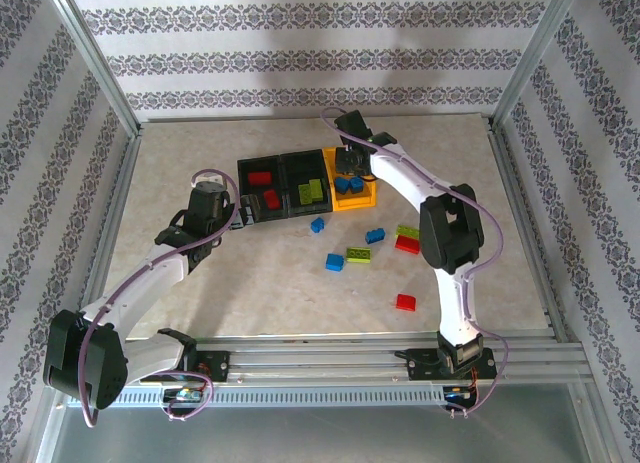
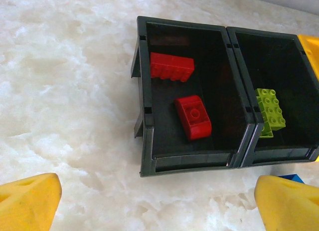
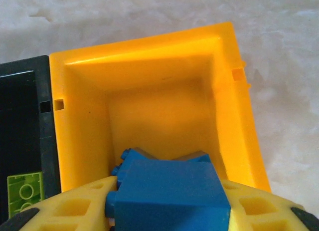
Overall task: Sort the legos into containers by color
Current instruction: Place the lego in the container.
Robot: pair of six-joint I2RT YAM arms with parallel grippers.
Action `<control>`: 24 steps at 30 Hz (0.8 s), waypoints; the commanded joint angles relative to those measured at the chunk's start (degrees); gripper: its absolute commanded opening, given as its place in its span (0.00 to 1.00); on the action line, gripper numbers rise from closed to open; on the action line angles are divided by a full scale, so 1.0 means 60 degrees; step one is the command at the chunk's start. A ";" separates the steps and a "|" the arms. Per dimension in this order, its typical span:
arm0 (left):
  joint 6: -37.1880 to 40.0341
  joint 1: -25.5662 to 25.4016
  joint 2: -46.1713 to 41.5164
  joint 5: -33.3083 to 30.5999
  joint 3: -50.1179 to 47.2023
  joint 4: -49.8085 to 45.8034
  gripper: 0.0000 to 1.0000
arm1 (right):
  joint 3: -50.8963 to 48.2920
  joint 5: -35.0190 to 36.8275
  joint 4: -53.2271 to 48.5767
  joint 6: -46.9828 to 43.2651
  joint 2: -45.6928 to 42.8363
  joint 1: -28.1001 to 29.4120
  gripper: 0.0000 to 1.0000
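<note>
So the left gripper hangs just in front of the left black plastic bin. Its yellow foam fingers are spread wide with nothing between them. To me it looks parked clear of the other arm, or maybe lining up for a loose piece, can't say which.

That bin holds two red studded plastic bricks lying on its floor, so red clearly lives there. Next door, the middle black plastic bin has the lime green studded bricks, one overlapping the other, close to the wall farther from the red bin.

Then comes the yellow-orange plastic bin at the right end of the row. The right gripper sits over its opening, pincer clamped on a blue studded brick held above the bin floor. Makes sense, since other blue bricks already lie in there. My guess is the next move is simply letting go.

Out on the marble-look tabletop, nearer the arm bases, there are three loose blue bricks, two loose lime green bricks and two loose red bricks. Roughly half done, I'd say.
</note>
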 commanded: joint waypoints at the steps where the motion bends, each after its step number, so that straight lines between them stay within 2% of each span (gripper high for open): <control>1: 0.0008 0.0125 -0.0198 -0.0051 -0.0110 -0.0274 1.00 | 0.0437 -0.0050 -0.0150 -0.0155 0.0340 -0.0057 0.42; 14: 0.0032 0.0124 -0.0253 -0.0178 -0.0130 -0.0362 0.99 | 0.0825 -0.0059 -0.0329 -0.0241 0.0675 -0.0057 0.57; 24: 0.0011 0.0123 -0.0269 -0.0177 -0.0111 -0.0347 1.00 | 0.0181 0.0088 -0.0326 -0.0232 -0.0135 0.0086 0.59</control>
